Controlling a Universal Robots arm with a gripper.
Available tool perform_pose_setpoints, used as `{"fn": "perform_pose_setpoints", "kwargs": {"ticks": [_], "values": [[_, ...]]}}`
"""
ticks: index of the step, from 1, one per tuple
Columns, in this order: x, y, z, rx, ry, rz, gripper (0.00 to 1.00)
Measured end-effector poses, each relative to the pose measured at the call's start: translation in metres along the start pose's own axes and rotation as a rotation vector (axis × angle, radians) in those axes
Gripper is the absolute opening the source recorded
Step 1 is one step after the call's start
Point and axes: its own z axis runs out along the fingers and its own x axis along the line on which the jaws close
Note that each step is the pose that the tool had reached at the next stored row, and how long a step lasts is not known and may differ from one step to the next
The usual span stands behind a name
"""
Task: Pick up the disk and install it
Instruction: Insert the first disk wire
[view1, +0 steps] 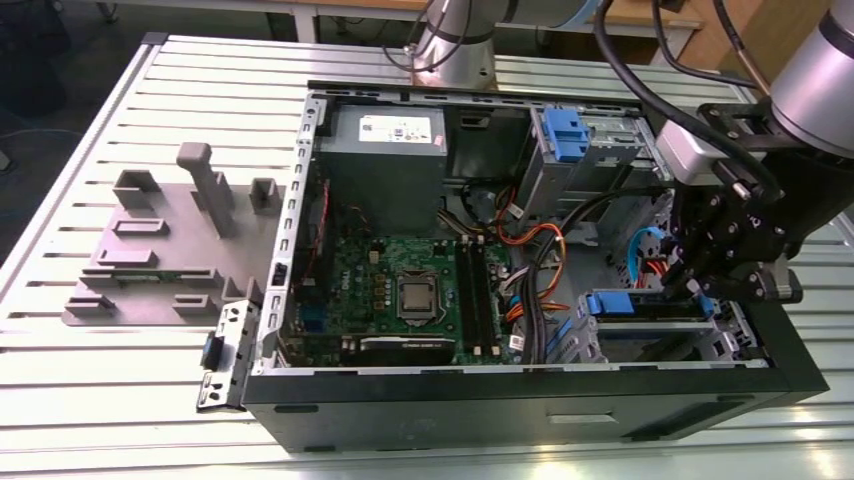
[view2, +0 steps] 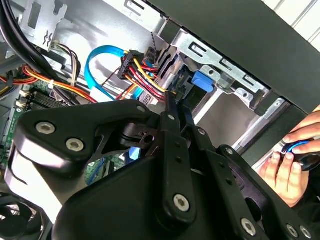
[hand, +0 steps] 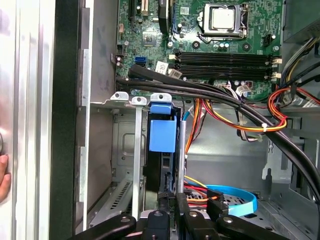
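The disk (hand: 166, 170) stands edge-on in a slot of the drive cage at the case's front corner. Its blue carrier tab (hand: 163, 132) faces the motherboard. The same blue carrier (view1: 625, 303) lies in the cage at the exterior view's right, and the second wrist view shows the tab (view2: 204, 80) under the metal bay rails. My black gripper (view1: 687, 285) hangs over the cage, just behind the disk's rear end. The fingers (view2: 176, 112) lie together, and the gripper (hand: 172, 202) sits in line with the disk's edge. Whether it touches the disk is hidden.
The open computer case (view1: 534, 400) lies on a slatted metal table, with motherboard (view1: 400, 290) and grey power-supply box (view1: 387, 150). Orange, red and black cables (hand: 235, 112) and a blue data cable (hand: 235, 197) run beside the cage. A person's hand (view2: 292, 160) rests outside the case.
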Motion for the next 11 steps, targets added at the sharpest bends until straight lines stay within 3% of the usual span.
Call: {"fn": "perform_pose_setpoints", "kwargs": {"ticks": [11], "values": [[0.0008,0.0001,0.0009,0.0002,0.0001,0.0,0.17]]}}
